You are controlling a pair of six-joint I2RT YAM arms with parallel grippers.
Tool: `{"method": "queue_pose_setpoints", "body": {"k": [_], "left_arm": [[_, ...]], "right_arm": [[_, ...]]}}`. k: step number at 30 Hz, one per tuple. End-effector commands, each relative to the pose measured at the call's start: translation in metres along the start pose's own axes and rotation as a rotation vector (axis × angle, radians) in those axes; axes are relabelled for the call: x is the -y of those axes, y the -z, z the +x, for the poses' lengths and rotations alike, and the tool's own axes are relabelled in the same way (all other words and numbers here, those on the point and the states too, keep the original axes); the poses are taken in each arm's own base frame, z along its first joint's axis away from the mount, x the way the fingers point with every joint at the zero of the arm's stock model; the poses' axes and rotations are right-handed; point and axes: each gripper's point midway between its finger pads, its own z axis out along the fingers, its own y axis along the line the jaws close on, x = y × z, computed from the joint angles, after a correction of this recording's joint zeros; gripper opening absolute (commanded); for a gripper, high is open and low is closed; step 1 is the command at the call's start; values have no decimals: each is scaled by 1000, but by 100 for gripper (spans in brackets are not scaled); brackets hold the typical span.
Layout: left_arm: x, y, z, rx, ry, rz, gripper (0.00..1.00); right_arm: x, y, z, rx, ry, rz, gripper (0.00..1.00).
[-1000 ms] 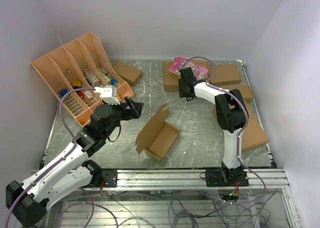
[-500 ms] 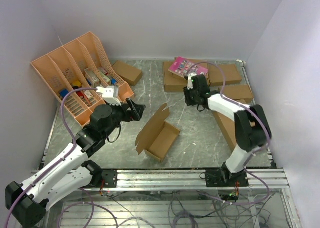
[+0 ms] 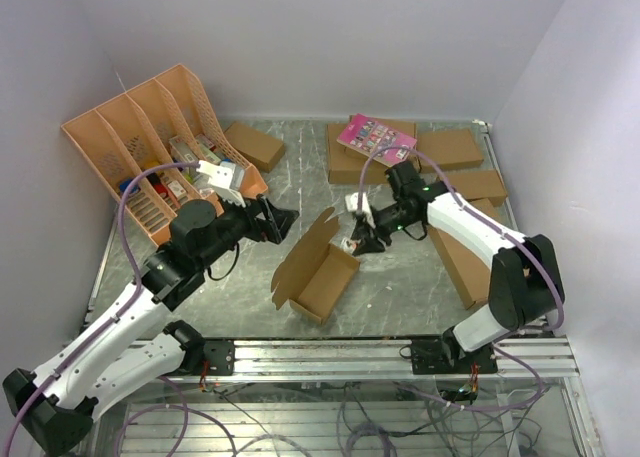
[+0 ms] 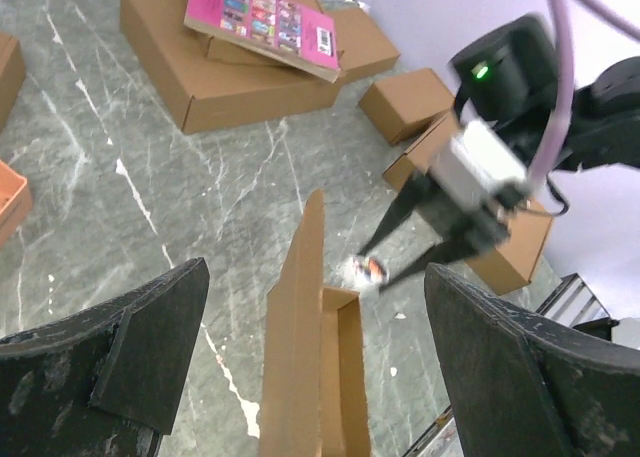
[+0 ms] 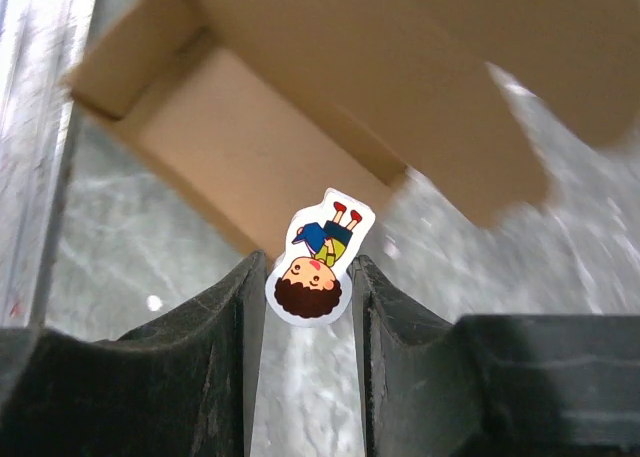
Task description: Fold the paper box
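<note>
Right gripper has swung beside the paper box, fingers pinching a cartoon-boy sticker, probably to go inside before folding. Left gripper gapes empty beside the box.

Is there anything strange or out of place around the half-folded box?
Yes. The right claw pinches a small cartoon boy cutout close to the paper box, whose lid stands open. Such a cutout seems odd for a folding task.

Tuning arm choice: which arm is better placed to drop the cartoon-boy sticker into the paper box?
Right: the right gripper pinches the sticker beside the paper box; the left gripper hangs open, empty.
</note>
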Motion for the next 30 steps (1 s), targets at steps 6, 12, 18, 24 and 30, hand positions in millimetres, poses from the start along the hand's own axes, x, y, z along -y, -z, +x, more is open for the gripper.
{"method": "queue_pose_setpoints", "body": {"k": [6,12,18,24,30], "left_arm": [[9,0,6,-64,7,40,99],[7,-1,22,-137,27,37,98],[4,5,32,-163,21,33,98],[9,4,40,-188,20,73,95],[19,1,41,-220,-1,125,89]], "right_arm": [[-68,-49,-5,-132,438,-305,0],[-65,-89,5,-275,460,-265,13],[-65,-89,6,-291,455,-236,47],[-82,-67,-1,-217,465,-277,60],[-60,-10,-32,-15,345,-224,60]]}}
